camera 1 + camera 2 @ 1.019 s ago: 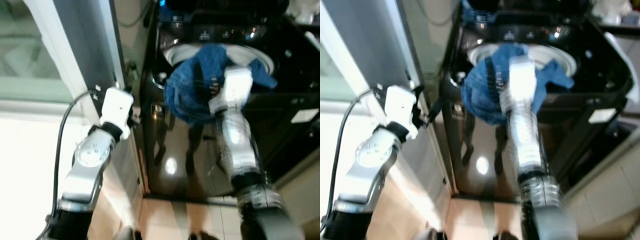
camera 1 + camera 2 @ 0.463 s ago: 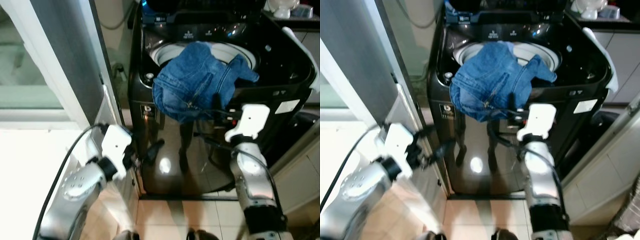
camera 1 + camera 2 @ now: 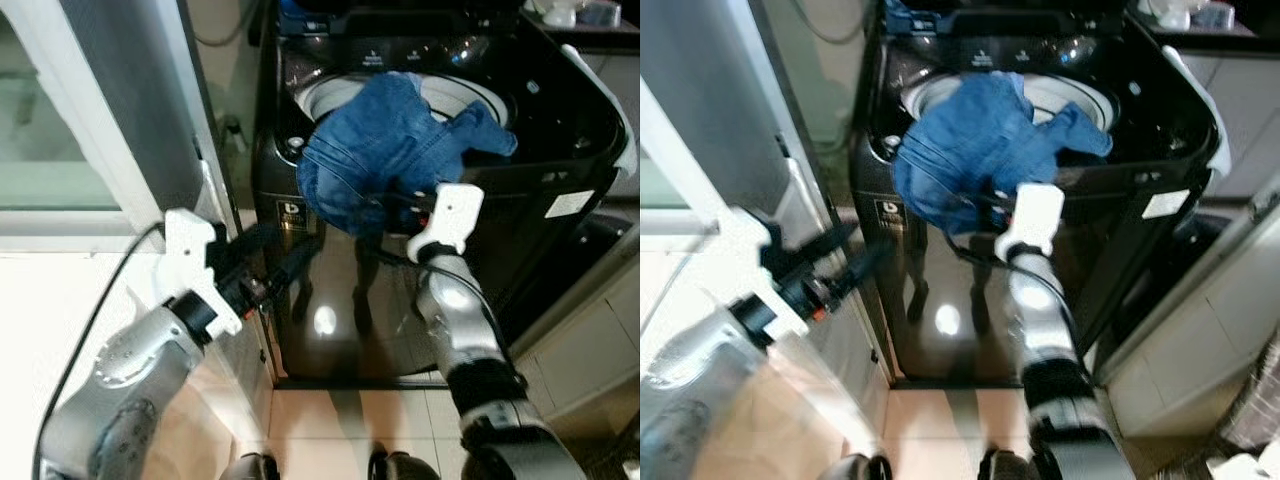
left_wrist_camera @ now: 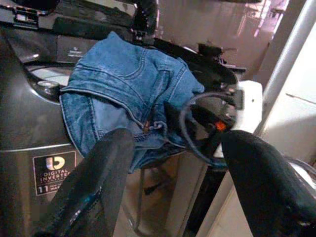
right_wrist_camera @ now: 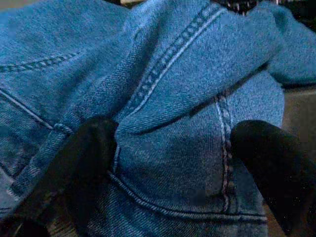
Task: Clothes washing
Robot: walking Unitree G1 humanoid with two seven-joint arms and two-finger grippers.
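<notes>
Grey metal door frame [image 3: 130, 110] stands at the far left, and beside it the left claw [image 3: 262, 262] hangs low by the front left corner of the black washing machine [image 3: 560, 150], its fingers [image 4: 94, 187] spread apart and holding nothing. In the left wrist view those fingers frame the machine's front panel. The blue jeans [image 3: 390, 150] lie bunched over the front edge of the washing machine's open top, part of them inside the white drum rim [image 3: 470, 92] and part hanging down the glossy front. Just right of the hanging fold, the right claw [image 5: 182, 143] presses up against the denim, its fingers [image 5: 89, 153] wide apart with the fabric between them, not clamped.
</notes>
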